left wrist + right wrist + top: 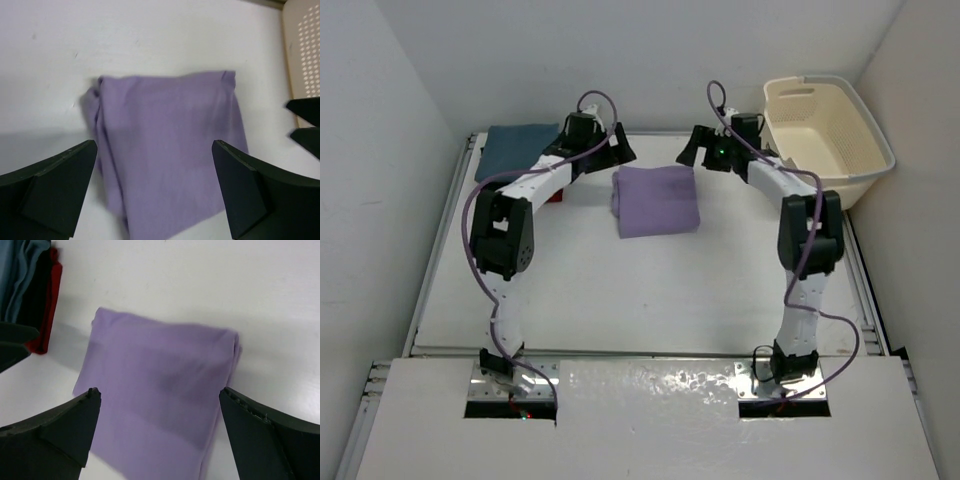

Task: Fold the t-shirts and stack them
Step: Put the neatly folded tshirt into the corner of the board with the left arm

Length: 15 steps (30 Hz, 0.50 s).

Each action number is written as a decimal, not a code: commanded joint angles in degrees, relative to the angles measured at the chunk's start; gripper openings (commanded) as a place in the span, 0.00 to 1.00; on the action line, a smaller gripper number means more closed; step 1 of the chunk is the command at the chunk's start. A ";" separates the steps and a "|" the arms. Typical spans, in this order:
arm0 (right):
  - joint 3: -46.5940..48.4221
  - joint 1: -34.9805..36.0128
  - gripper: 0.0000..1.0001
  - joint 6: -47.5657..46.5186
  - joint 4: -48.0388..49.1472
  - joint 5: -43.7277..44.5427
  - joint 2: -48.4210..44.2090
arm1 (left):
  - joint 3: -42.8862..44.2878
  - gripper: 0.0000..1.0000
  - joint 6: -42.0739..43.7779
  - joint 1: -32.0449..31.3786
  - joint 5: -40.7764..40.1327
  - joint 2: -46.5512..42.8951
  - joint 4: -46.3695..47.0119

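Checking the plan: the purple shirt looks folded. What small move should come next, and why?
Probably lower the open left gripper and right gripper onto the purple shirt to pinch it: it lies folded near both, apart from the stack of shirts at the far left.

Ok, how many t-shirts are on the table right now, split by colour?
Lavender t-shirt: 1
Teal-blue t-shirt: 1
Black t-shirt: 1
Red t-shirt: 1
Total: 4
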 commanded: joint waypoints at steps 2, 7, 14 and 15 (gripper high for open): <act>-13.14 -0.08 0.99 -3.58 4.11 3.93 -15.87 | -9.71 1.00 0.93 -0.93 -4.48 -7.56 0.10; -28.42 -0.16 0.99 -2.88 7.63 4.46 -26.18 | -11.31 1.00 1.63 -1.11 -4.38 -4.50 -2.27; -44.17 -0.16 0.99 -2.88 9.39 5.43 -37.78 | -10.08 0.94 1.55 -1.28 -4.30 0.60 -2.53; -45.49 -0.16 0.99 -2.44 9.74 5.52 -40.41 | -8.94 0.91 1.81 -1.46 -4.12 1.30 -3.32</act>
